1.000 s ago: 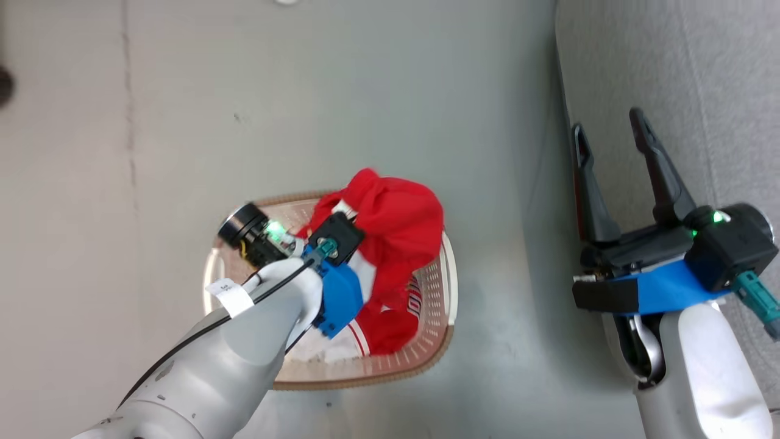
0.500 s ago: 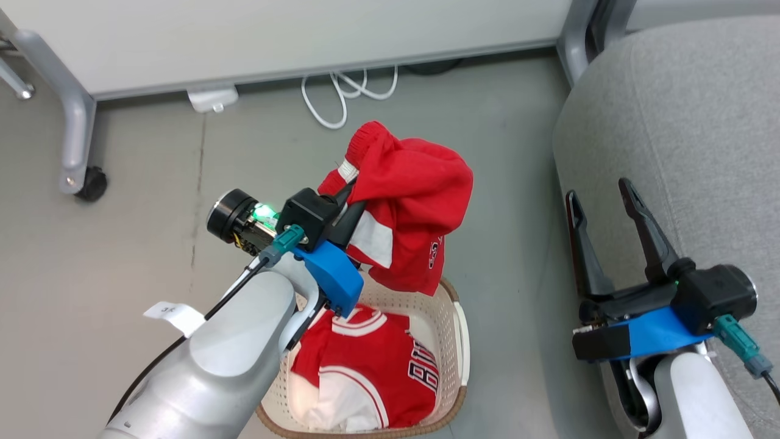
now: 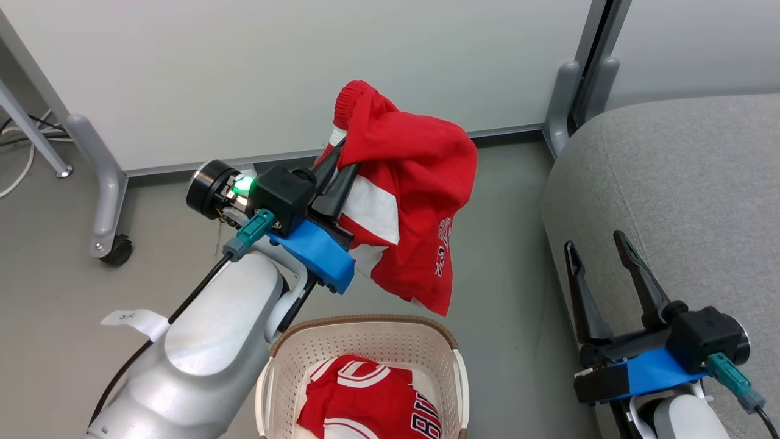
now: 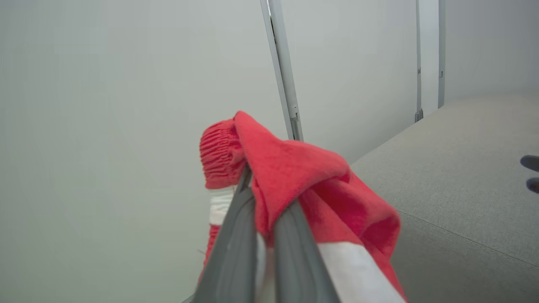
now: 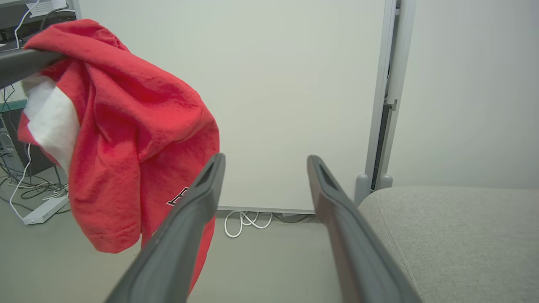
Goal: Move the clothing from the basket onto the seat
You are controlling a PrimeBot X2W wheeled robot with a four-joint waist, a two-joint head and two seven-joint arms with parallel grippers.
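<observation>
Clothing of red jersey fabric with white panels (image 3: pixel 414 213) hangs at frame centre from the left claw (image 3: pixel 334 167), clamped near the ribbed waistband, clear above the cream perforated plastic basket (image 3: pixel 365 322) at bottom, where a second red garment (image 3: pixel 365 396) lies. The empty, wide-spread right claw (image 3: pixel 594 250) fronts the grey upholstered seat (image 3: pixel 682 183) at right.

Open floor (image 3: pixel 507 341) lies between basket (image 3: pixel 365 341) and seat (image 3: pixel 670 183).

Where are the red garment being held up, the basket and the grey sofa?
Red garment (image 3: pixel 420 177): head view, on its red upper fold.
Basket (image 3: pixel 365 338): head view, on its perforated far wall.
Grey sofa (image 3: pixel 682 195): head view, on the bare cushion top.
</observation>
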